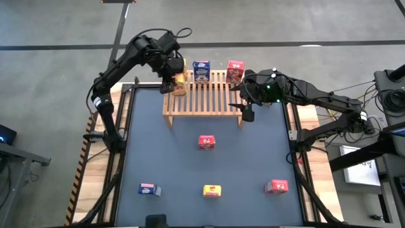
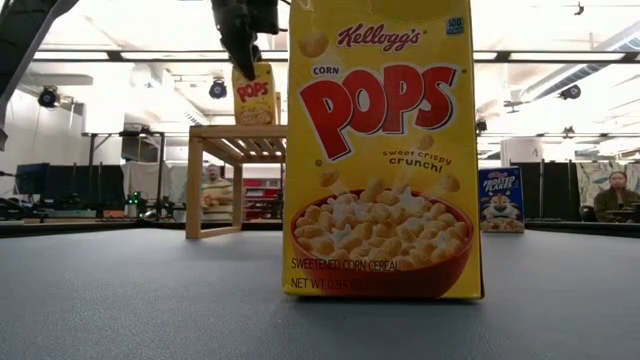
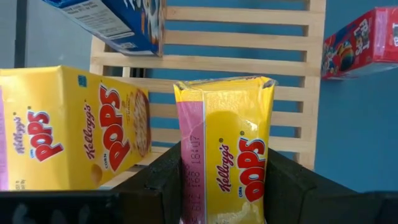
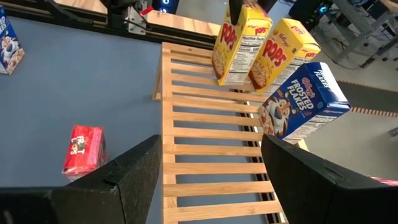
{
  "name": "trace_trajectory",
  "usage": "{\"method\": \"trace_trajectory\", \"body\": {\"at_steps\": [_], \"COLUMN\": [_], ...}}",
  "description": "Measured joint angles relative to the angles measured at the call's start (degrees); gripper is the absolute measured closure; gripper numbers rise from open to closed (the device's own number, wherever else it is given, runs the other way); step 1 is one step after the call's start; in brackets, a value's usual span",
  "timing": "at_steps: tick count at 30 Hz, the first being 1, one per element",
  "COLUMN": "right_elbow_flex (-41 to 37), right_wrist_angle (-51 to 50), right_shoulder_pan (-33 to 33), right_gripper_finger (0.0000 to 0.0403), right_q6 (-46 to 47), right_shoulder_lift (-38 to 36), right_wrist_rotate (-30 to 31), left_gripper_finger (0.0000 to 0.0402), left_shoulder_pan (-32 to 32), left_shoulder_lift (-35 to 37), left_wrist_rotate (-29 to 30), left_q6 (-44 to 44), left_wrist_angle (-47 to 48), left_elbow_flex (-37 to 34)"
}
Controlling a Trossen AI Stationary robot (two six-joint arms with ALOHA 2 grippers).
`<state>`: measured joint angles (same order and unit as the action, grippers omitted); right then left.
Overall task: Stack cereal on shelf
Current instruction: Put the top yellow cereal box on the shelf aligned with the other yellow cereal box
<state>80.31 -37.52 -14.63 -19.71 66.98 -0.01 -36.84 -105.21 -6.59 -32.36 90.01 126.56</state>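
While clamped on a yellow Corn Pops box [image 3: 227, 155], left gripper [image 1: 172, 81] hovering over the far left corner of the slatted wooden shelf [image 1: 205, 98]. Box upright between the two dark fingers [image 3: 155, 180], gripped by its narrow sides, raised off the slats in the right wrist view. Just beside the held box, a second Corn Pops box [image 4: 283, 53] standing on the slats, nearly touching it. Next along the far edge from the left gripper, a blue Frosted Flakes box [image 1: 201, 70], then a red cereal box [image 1: 235, 71] near the shelf's far right corner.

Right gripper [image 1: 248, 114] at the right end of the shelf, over its near right corner, fingers spread wide with nothing between them, only bare slats in the gap.

Toward the near side of the blue table mat [image 1: 164, 158], well apart from both grippers: one red box [image 1: 206, 142] lying just in front of the shelf, a blue box [image 1: 148, 189] near left, a yellow box [image 1: 212, 190] near centre, a red box [image 1: 276, 186] near right. Near-centre yellow box filling much of the low view, upright, Corn Pops front facing the camera.

A person seated in the room beyond the table [image 2: 618, 195], far right of the low view.
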Motion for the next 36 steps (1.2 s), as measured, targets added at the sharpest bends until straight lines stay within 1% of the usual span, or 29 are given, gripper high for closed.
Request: {"method": "trace_trajectory", "body": {"at_steps": [6,14,21,24,30,36], "right_elbow_flex": [0.02,0.01,0.01,0.02,0.02,0.02], "right_wrist_angle": [0.10,0.13,0.15,0.15,0.14,0.16], "right_shoulder_pan": [0.00,0.00,0.00,0.00,0.00,0.00], "right_gripper_finger": [0.0138,0.0138,0.0138,0.0138,0.0138,0.0138], "right_q6": [-0.46,-0.85,-1.33,-1.55,-1.87,-1.83], "right_shoulder_lift": [0.00,0.00,0.00,0.00,0.00,0.00], "right_wrist_rotate": [0.00,0.00,0.00,0.00,0.00,0.00], "left_gripper_finger": [0.0246,0.0208,0.0183,0.0178,0.0177,0.0177], "left_shoulder_pan": [0.00,0.00,0.00,0.04,0.04,0.00], "left_shoulder_lift": [-0.76,-0.94,-0.93,-0.81,0.10,4.06], "left_wrist_rotate": [0.03,0.14,1.86,2.26,2.86,3.51], "left_q6": [0.07,1.21,1.83,2.14,2.43,3.60], "left_wrist_angle": [0.00,-0.64,-0.85,-0.54,-0.18,0.00], "left_elbow_flex": [-0.07,-0.07,-0.07,0.71,4.84,7.16]}}
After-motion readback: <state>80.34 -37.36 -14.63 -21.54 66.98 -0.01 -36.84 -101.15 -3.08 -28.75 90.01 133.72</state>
